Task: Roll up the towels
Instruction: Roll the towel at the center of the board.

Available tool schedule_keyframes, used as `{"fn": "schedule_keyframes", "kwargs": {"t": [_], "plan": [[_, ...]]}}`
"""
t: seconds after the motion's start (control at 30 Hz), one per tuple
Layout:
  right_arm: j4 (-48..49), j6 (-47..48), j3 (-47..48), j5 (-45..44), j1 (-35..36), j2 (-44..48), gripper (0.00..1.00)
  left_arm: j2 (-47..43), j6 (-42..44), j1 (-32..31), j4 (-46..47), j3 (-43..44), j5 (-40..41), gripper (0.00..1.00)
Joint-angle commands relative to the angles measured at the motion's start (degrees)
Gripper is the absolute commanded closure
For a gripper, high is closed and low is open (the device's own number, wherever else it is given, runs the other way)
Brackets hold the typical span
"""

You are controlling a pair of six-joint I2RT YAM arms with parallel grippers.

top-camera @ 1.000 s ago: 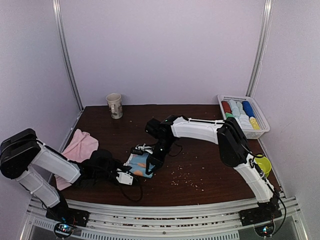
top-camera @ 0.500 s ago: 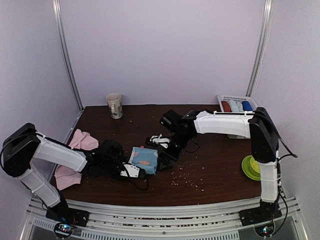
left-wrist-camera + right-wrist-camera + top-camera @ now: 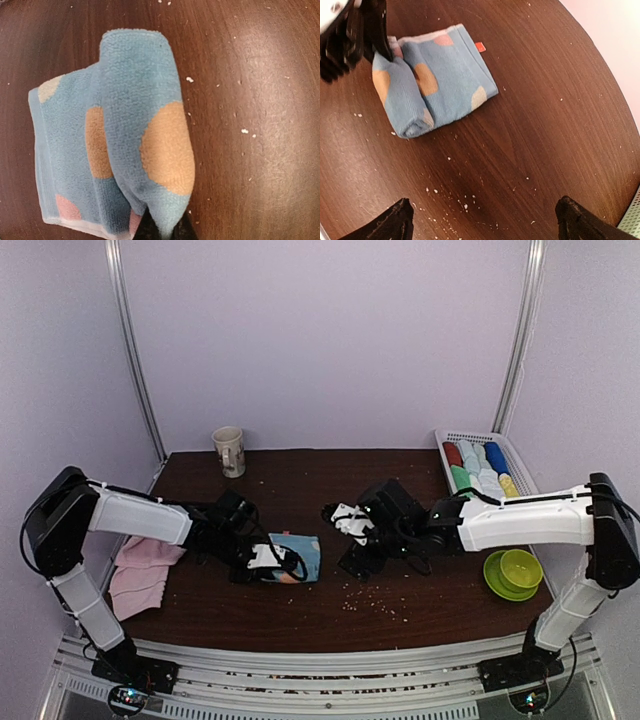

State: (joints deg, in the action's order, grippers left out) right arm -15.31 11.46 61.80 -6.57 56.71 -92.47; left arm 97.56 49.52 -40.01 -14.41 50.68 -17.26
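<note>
Near the counter's (image 3: 300,480) middle lies a half-rolled dotted towel (image 3: 298,554), seemingly soft and light; left tool (image 3: 165,231) pinches the roll's end, likely the best hold; right tool (image 3: 487,222) gapes empty.

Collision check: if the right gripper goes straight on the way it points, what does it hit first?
Likely the bare table. The dotted towel sits off to one side of the right gripper and its line. Depth unclear.

Robot lab booth: plain lilac walls (image 3: 330,340), alu frame rails (image 3: 330,658), dark table (image 3: 300,475).
</note>
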Motion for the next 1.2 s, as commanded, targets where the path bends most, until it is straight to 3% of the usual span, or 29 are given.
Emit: {"fn": "schedule_keyframes", "kwargs": {"t": [0.0,0.2,0.3,0.5,0.97,1.17], "plan": [[8.2,6.0,-5.5,-4.8,1.3,1.1,0.0,4.9,-2.1,1.9,-16.0,4.2,-7.1,1.0],[27.7,18.1,-19.1,-8.8,7.0,5.9,0.02,10.1,-2.2,4.3,-24.5,11.4,-11.1,1.0],[31.0,23.6,-19.7,-11.6,9.9,3.7,0.04,13.4,-1.9,5.0,-29.1,15.2,-11.7,1.0],[33.9,30.8,-14.2,-17.3,13.8,-6.7,0.09,18.4,-2.0,6.4,-34.5,20.5,-12.3,1.0],[34.9,40.0,2.1,-24.4,14.6,-25.1,0.09,27.1,0.1,7.9,-44.8,30.1,-14.4,1.0],[31.0,38.3,6.4,-23.8,13.1,-29.1,0.26,27.2,0.3,8.0,-44.5,29.7,-14.5,1.0]]}}
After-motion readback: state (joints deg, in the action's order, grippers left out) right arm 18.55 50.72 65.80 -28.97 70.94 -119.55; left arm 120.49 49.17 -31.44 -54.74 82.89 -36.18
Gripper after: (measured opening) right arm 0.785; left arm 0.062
